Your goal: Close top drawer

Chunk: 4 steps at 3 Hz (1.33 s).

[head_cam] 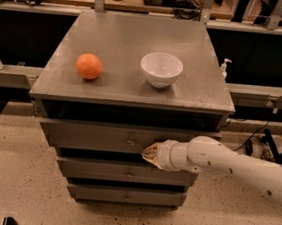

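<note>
Gripper (149,152) at the lower edge of the top drawer (93,135), just right of its small silver knob (131,142). The white arm (236,167) enters from the right of the view, low and nearly level. The gripper is closed, and no object is seen in it. It appears to touch the panel, though contact cannot be confirmed.

The top drawer sits directly under the cabinet top (123,37). Its flat front stands proud of the carcass, with a dark slot between panel and top, so it is judged partly open. Its long axis runs left to right across the view. Its travel runs at right angles to that, away from the camera and into the cabinet.

The gripper lies on the near side of the panel, so the drawer lies beyond the tool in the very direction it must go. The coming move is therefore judged a straight push inward, square to the panel. Contact low and right of centre may skew the box slightly on its runners.

Two narrower-fronted drawers (124,173) below are not concerned. Orange (89,66) and white bowl (161,69) stand apart on the cabinet top.
</note>
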Each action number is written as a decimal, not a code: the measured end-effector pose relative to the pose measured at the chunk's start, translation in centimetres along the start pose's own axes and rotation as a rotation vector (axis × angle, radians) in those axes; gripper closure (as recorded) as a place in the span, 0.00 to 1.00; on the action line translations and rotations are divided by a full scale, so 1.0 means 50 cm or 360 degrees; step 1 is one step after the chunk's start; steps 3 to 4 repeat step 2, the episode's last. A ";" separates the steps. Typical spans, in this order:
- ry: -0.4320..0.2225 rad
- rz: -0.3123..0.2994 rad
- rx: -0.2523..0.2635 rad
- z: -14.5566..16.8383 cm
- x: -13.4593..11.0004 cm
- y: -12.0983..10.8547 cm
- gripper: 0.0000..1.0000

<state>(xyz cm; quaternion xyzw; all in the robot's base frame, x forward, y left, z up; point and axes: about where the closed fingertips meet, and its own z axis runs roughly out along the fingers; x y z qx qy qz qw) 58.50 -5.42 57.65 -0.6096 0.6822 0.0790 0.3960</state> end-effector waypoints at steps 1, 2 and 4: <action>-0.0011 -0.0041 -0.0046 -0.025 -0.018 0.036 1.00; -0.0090 -0.0048 -0.0154 -0.069 -0.038 0.078 1.00; -0.0090 -0.0048 -0.0154 -0.069 -0.038 0.078 1.00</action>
